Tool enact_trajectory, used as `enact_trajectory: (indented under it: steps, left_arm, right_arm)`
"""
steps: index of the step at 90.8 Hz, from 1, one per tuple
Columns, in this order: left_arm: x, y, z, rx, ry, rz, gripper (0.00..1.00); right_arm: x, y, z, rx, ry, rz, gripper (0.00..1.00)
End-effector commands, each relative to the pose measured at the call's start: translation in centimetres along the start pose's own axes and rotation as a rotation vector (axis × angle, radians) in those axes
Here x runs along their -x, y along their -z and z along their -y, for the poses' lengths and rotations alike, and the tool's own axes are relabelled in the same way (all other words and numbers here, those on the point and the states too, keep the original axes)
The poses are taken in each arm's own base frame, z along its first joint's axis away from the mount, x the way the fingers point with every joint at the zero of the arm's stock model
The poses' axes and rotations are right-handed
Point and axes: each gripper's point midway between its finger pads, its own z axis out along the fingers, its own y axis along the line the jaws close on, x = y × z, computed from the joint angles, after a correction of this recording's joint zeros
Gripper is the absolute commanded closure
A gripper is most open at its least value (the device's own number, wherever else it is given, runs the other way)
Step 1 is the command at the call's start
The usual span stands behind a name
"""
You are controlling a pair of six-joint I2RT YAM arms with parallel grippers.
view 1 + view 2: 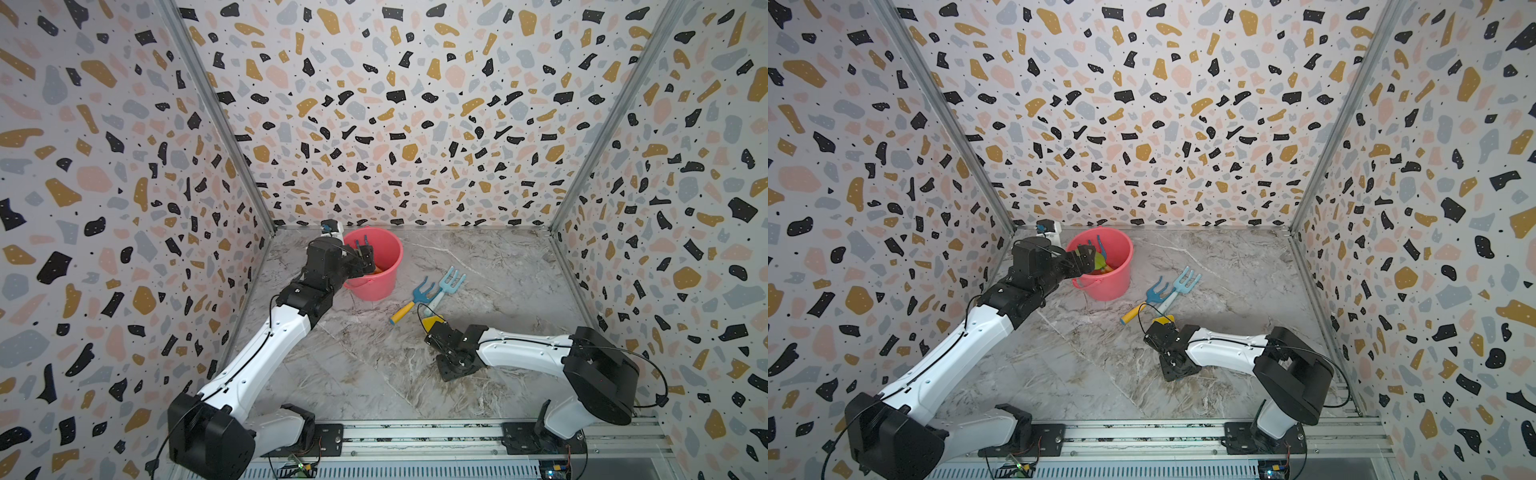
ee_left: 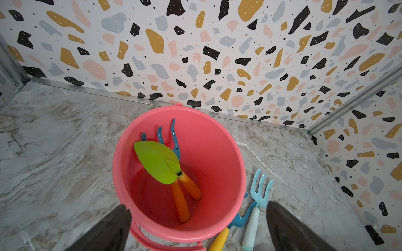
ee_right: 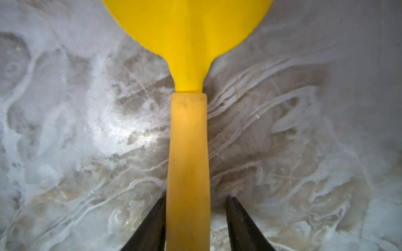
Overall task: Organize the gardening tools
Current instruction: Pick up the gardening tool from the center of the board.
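A: Well, our right gripper (image 3: 195, 198) straddles the handle of the yellow shovel (image 3: 188, 141), flat on the table (image 3: 65, 130). One finger (image 3: 152, 221) touches and the other stands just apart, so nothing is grasped.

B: If we lift now, it slips, or that finger shoves it toward the dark-blue rake (image 1: 422, 289) and light-blue rake (image 1: 451, 280) nearby.

A: Our left gripper (image 2: 196, 204) hangs wide and empty over the bucket (image 2: 219, 139) holding the green spade (image 2: 156, 160); we keep off its rim. The near table gives room.

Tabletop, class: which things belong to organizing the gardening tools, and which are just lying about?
Belong: green spade and dark-blue rake, inside the pink bucket; the bucket itself, their container; second dark-blue rake, light-blue rake and yellow shovel, on the table.
Just lying about: nothing.
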Motion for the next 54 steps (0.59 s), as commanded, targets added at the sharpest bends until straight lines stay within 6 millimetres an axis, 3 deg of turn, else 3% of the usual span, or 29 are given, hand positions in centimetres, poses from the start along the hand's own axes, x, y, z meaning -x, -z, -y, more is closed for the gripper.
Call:
enact_trajectory:
  steps: [1,17,44,54]
  left_arm:
    - [0.5,0.5,0.2,-0.018,0.019,0.020,0.01]
    - [0.4,0.5,0.1,-0.015,0.021,0.015,0.01]
    - [-0.2,1.0,-0.2,0.001,0.040,-0.018,0.01]
    - [-0.2,1.6,-0.2,0.008,0.068,-0.033,0.01]
  right_arm:
    - [0.0,-0.3,-0.3,0.014,0.044,0.005,0.53]
    - [0.7,-0.8,-0.7,-0.004,0.090,0.008,0.56]
    - [1.5,0.2,-1.5,0.048,0.156,0.060,0.96]
    - [2.0,1.3,-1.5,0.065,0.186,0.106,0.99]
